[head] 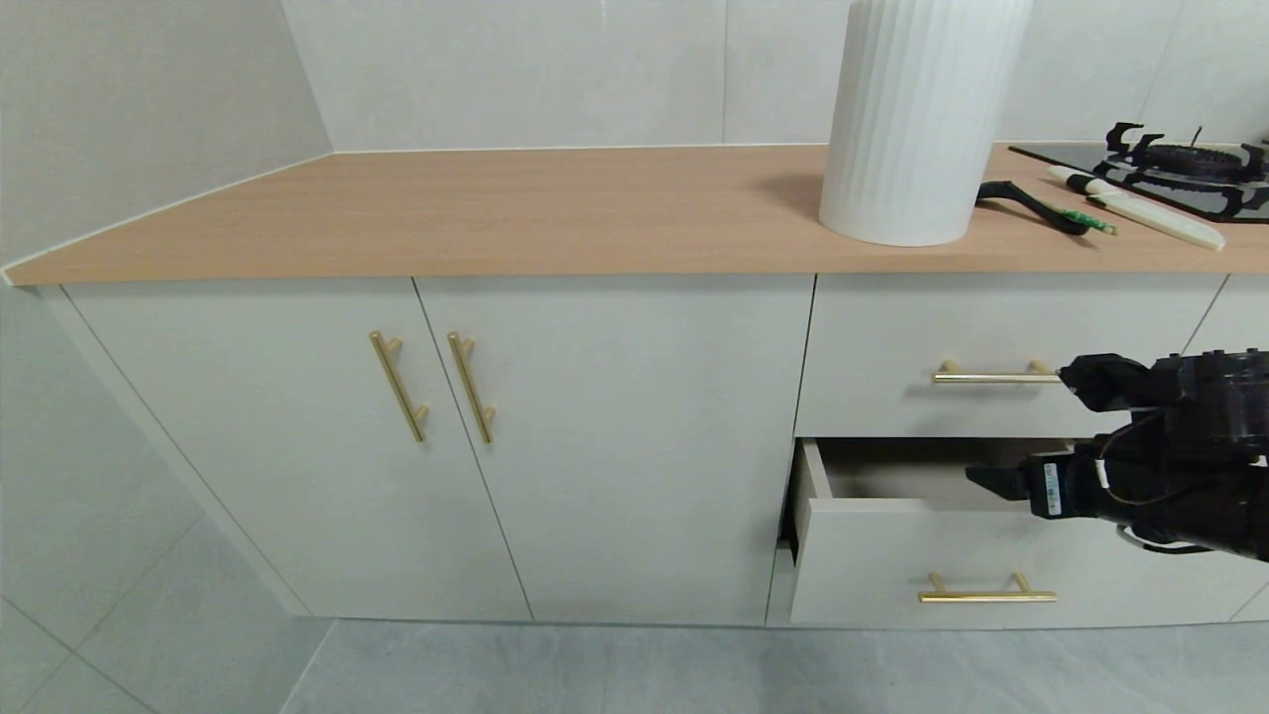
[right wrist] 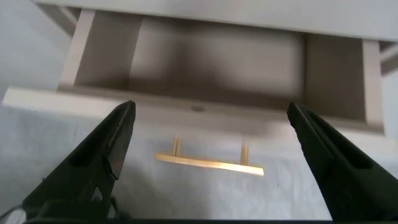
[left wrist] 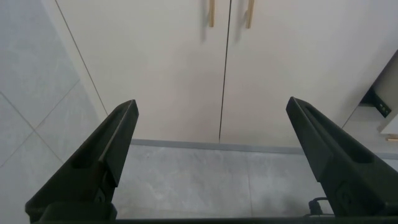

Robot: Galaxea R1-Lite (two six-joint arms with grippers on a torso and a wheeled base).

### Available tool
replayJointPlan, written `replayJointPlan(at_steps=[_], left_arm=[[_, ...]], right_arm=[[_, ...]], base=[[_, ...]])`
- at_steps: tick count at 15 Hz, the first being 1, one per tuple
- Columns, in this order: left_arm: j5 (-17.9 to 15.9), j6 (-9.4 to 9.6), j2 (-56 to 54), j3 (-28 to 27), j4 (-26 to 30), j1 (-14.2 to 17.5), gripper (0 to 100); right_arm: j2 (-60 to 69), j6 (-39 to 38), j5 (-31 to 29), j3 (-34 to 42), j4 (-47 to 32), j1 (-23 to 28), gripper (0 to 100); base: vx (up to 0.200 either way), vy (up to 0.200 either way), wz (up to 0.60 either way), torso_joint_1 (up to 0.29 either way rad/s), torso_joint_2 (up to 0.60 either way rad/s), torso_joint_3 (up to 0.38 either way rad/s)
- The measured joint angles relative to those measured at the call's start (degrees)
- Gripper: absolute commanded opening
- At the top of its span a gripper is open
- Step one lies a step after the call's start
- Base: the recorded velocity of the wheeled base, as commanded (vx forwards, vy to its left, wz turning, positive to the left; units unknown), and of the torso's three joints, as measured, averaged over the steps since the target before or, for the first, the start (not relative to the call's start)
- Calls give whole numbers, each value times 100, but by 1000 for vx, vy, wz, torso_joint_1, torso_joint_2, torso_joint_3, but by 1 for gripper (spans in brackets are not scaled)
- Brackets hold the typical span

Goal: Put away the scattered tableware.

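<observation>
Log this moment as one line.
lower drawer: open | right gripper: open, facing drawer | left gripper: open, empty | utensils: on countertop

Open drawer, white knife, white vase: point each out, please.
Open drawer point(head: 892, 565): head view, on its front panel.
White knife point(head: 1170, 222): head view, on the blade.
White vase point(head: 917, 119): head view, on its ribbed side.

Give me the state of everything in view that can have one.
Lower drawer: pulled open.
Upper drawer: shut.
Doors: both shut.
Left tool: open, empty.
Right tool: open, empty, in front of the open drawer.
Vase: upright on the counter.
Knife: lying flat on the counter.
</observation>
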State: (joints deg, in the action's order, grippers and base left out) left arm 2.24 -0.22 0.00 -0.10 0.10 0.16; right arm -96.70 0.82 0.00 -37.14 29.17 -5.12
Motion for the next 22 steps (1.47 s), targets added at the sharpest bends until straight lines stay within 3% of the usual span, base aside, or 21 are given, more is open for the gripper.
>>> replayJointPlan(at_steps=[7, 13, 15, 22], left_arm=[[2, -2, 0, 0, 0, 5, 100], [2, -2, 0, 0, 0, 0, 100], [2, -2, 0, 0, 0, 0, 100], [2, -2, 0, 0, -2, 0, 100]], right_arm=[[-1347, -135, -438, 157, 1746, -30, 100], [-1487, -122, -434, 308, 1785, -30, 100], [-1397, -115, -432, 328, 1569, -30, 100], [-820, 132, -424, 55, -706, -66, 100]], base=[[0, 0, 0, 0, 0, 0], [0, 0, 0, 0, 0, 0], [0, 0, 0, 0, 0, 0], [0, 0, 0, 0, 0, 0]])
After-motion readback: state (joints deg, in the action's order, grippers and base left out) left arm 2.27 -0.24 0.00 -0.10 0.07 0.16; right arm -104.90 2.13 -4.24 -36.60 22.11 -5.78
